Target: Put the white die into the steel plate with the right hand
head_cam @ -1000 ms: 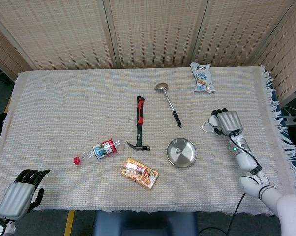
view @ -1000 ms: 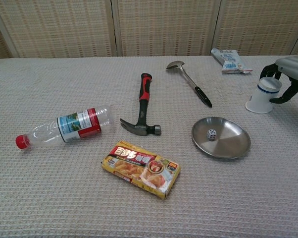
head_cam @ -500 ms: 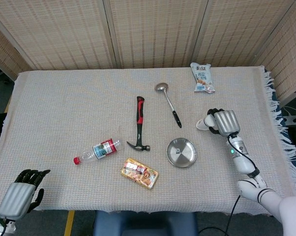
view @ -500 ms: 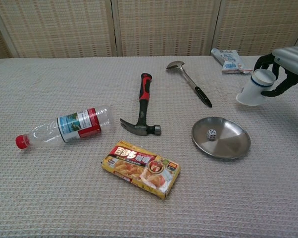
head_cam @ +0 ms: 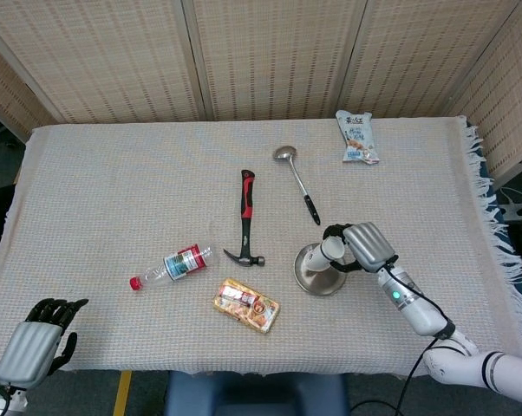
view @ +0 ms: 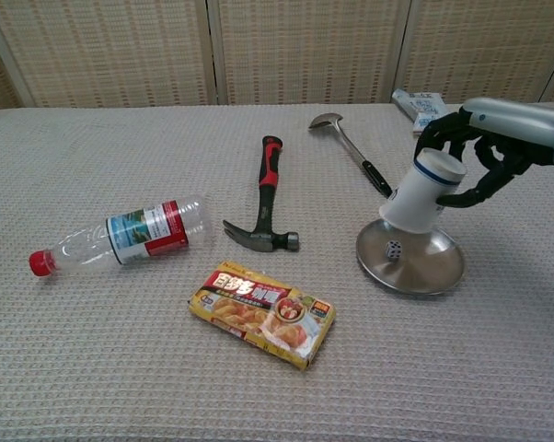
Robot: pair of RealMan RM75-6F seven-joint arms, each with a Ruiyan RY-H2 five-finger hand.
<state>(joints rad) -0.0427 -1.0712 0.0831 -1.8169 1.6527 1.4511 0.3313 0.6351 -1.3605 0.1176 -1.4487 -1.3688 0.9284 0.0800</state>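
The steel plate (view: 435, 273) lies right of centre on the cloth. In it, near its left side, sits the white die (view: 394, 249). My right hand (view: 489, 138) grips a white cup with a blue band (view: 420, 191), tilted with its wide mouth down over the plate's far side, close above the die. In the head view the right hand (head_cam: 365, 247) and cup (head_cam: 330, 249) cover part of the plate (head_cam: 311, 277), and the die is hidden. My left hand (head_cam: 35, 342) rests at the table's near left corner, holding nothing, fingers loosely bent.
A red-and-black hammer (head_cam: 246, 217) lies left of the plate and a ladle (head_cam: 297, 182) behind it. A food box (head_cam: 246, 305) and a plastic bottle (head_cam: 172, 264) lie front left. A snack packet (head_cam: 357, 137) is at the back right.
My right hand lifted the white cup from the cloth right of the plate and carried it left, over the plate, tilting it. The die and left hand stayed put.
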